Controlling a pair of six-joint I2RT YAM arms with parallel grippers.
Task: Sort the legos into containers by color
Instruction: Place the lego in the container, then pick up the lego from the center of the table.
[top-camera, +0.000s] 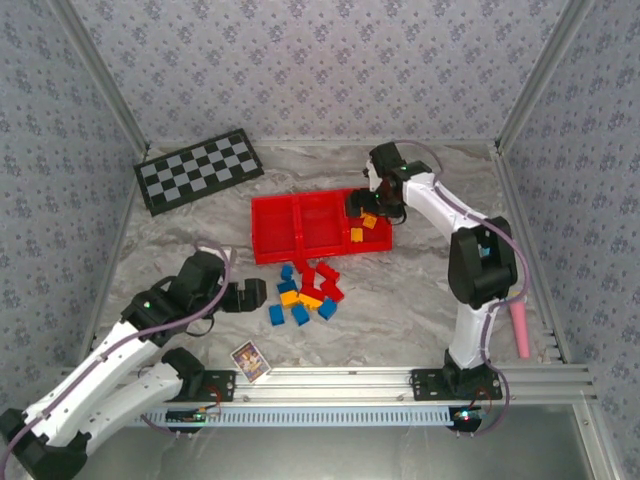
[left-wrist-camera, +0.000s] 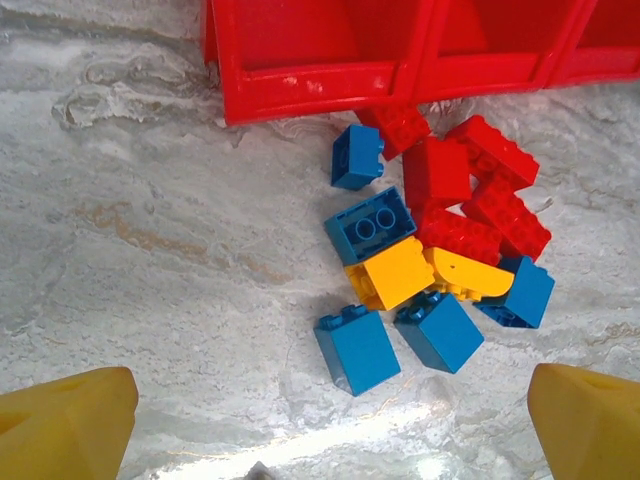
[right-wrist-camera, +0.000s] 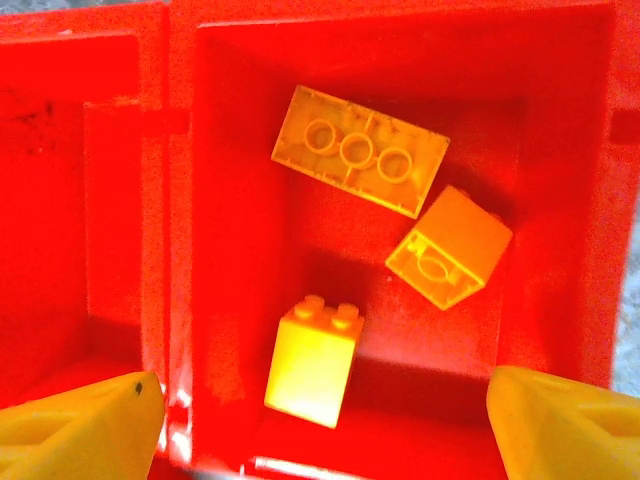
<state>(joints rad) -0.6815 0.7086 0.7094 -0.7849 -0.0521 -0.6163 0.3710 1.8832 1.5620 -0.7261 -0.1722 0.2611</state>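
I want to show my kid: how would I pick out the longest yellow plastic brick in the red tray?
Look at the bright red plastic tray on the marbled table. Its right-end compartment holds three yellow plastic bricks. Yours is the long brick lying upside down, three round hollows in a row; its neighbours are shorter.

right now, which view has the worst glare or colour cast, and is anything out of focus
Right wrist: strong red cast off the tray tints the yellow bricks orange, grainy. Left wrist: a bright glare strip on the table near the bottom edge; the brick pile is sharp. Top external: even light, soft shadows, no glare.
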